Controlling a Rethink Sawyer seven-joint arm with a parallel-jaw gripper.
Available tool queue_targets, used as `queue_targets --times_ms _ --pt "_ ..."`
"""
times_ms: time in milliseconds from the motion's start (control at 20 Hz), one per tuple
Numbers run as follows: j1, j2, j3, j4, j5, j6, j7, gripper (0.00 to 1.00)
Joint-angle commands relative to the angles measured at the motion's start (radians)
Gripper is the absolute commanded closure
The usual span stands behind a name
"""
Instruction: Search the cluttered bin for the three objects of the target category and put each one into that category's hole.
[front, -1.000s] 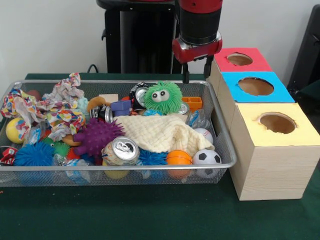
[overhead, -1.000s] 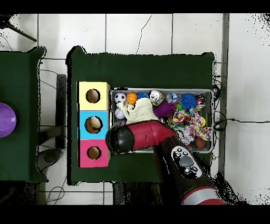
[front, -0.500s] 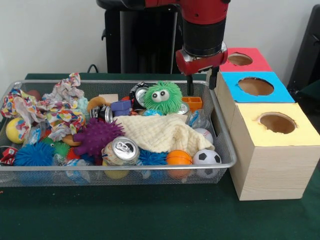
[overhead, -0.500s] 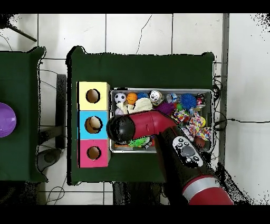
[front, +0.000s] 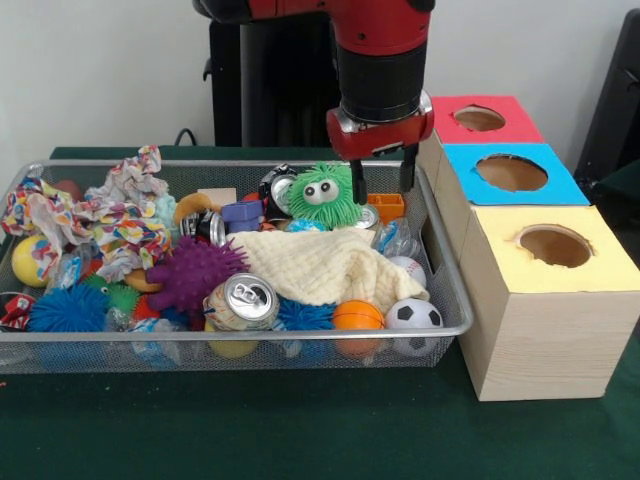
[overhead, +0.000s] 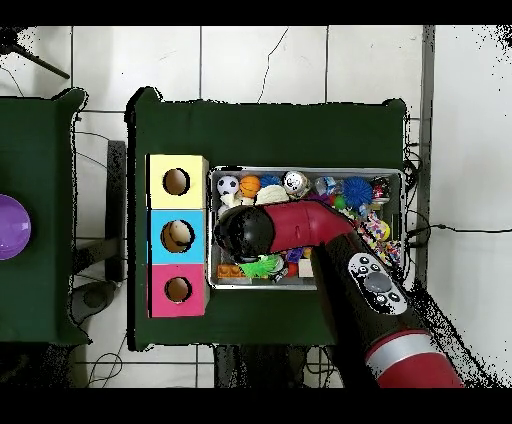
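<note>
The bin (front: 300, 331) of silver wire mesh is full of toys, balls, cans and cloth; it also shows in the overhead view (overhead: 300, 170). The red-surround hole (front: 480, 118) is on the farthest box, and shows in the overhead view (overhead: 178, 289). My gripper (front: 382, 186) is open and empty. It hangs over the bin's far right part, just right of a green fuzzy toy with eyes (front: 326, 195) and above an orange block (front: 385, 206). In the overhead view the arm hides the gripper.
A cream cloth (front: 325, 265) lies mid-bin, with a soda can (front: 245, 298), purple spiky ball (front: 193, 272), orange ball (front: 357, 316) and soccer ball (front: 413, 314) near the front. Crumpled colourful paper (front: 110, 215) is at the left. Blue (front: 511, 172) and yellow (front: 555, 245) holes adjoin the bin.
My gripper has come from beside the red-topped box, lower and leftward in the front view, and now hangs over the bin's far right part. It stays open and empty.
</note>
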Motion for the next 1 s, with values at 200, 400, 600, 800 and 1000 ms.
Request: queue_targets --times_ms 200,400,600,800,1000 --pt "-0.026 -0.028 0.066 0.041 -0.053 0.041 -0.116 0.0" --pt "-0.029 -0.021 0.071 0.019 -0.055 0.064 -0.138 0.0" --pt "-0.063 0.0 0.08 -0.005 -0.064 0.094 -0.193 0.0" --pt "-0.09 0.024 0.088 -0.045 -0.074 0.135 -0.237 0.0" --pt "-0.116 0.048 0.1 -0.075 -0.088 0.164 -0.273 0.0"
